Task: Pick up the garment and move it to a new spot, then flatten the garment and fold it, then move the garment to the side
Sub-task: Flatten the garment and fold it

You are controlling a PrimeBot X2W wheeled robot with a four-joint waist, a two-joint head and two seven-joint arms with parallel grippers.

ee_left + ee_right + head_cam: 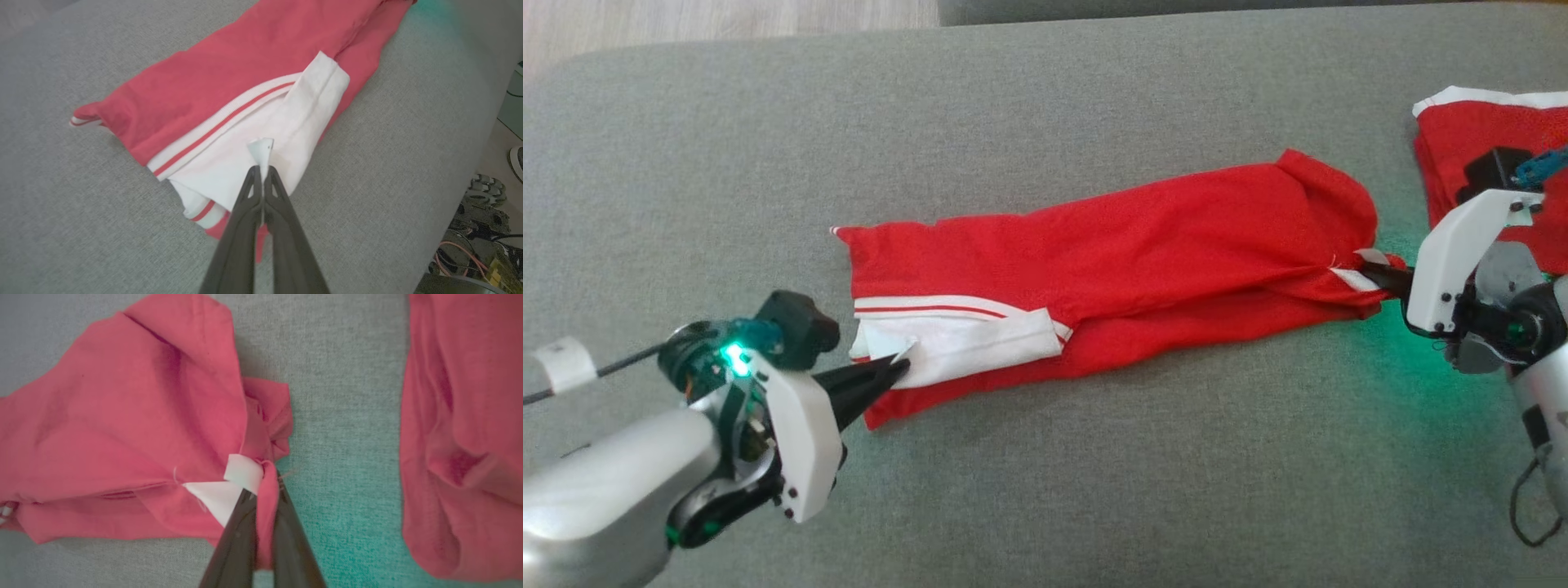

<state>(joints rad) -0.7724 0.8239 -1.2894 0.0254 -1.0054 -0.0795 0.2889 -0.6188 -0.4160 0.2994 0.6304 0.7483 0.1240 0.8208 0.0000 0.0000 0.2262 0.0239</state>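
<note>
Red jersey garment with white panels and striped trim (pixel 1111 261) lies stretched out long across the middle of the grey woven cushion surface (pixel 1045 98), its white-trimmed end toward the robot's left and its bunched red end toward the right. It looks already doubled lengthwise, with the layers uneven along the near edge.

Left gripper (pixel 900 369): fingers pressed together, pinching a small peak of the white panel (pixel 286 118) at the near left corner. The left wrist view shows only a little white cloth poking past the tips, so it is a thin bite.

Right gripper (pixel 1372 276): clamped on the near right corner, with red cloth and a white tab (pixel 244 473) squeezed between the fingers. That hold looks deeper.

A second red garment with a white edge (pixel 1462 139) sits at the far right, close to the right arm but apart from the held piece.

Step, as I judge it: flatten and fold, with both near corners held.

To do it well:
- Lift both ends together at the same height, and keep light tension so the middle doesn't sag or twist.
- Don't pull hard lengthwise, because the left pinch could slip off.
- Carry the near edge over to the far edge in parallel and line up the trim.
- Keep the right arm off the second garment, or it may get dragged.
- Let go only once the cloth lies flat.
</note>
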